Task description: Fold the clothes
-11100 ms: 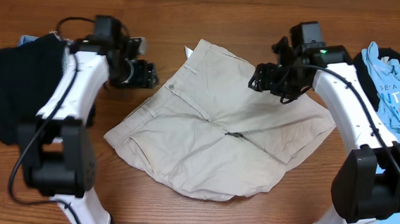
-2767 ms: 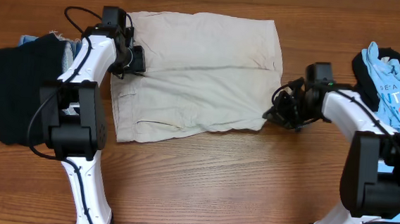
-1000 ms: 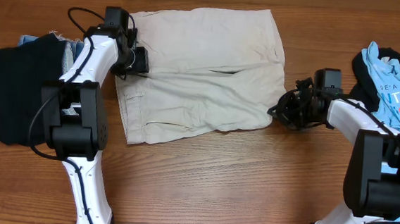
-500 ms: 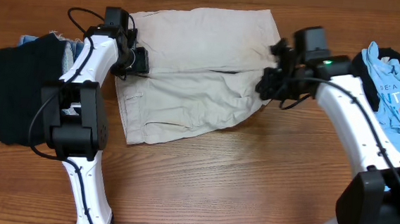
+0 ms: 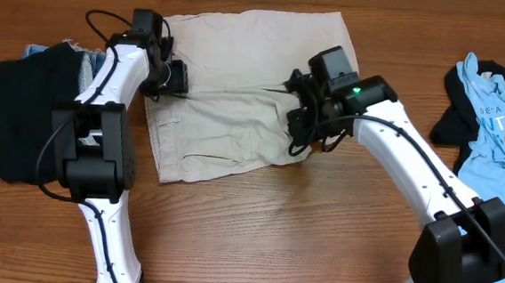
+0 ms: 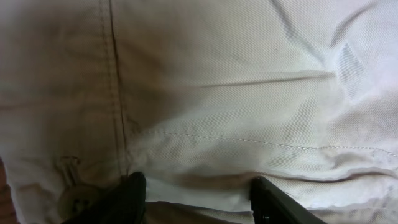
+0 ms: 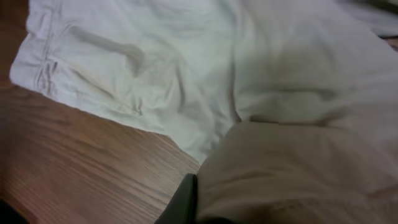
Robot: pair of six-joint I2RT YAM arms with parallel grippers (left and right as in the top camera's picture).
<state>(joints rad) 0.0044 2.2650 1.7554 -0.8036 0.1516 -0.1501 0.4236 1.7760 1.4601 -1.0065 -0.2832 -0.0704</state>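
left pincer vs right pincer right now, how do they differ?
Left pincer has its jaws apart, while right pincer is shut on a fold of the shorts. Left sits at the shorts' waistband end, close down on the cloth. Right is at the leg end, holding that edge up off the table. Shared: both are at the same khaki shorts.

Cut by the overhead view's right edge: light blue T-shirt, print only partly legible. Mostly buried under black garment: denim piece. Wrapped in a lifted fold of khaki shorts: right gripper, one fingertip unseen. Cropped at the wrist view's lower edge: left gripper.
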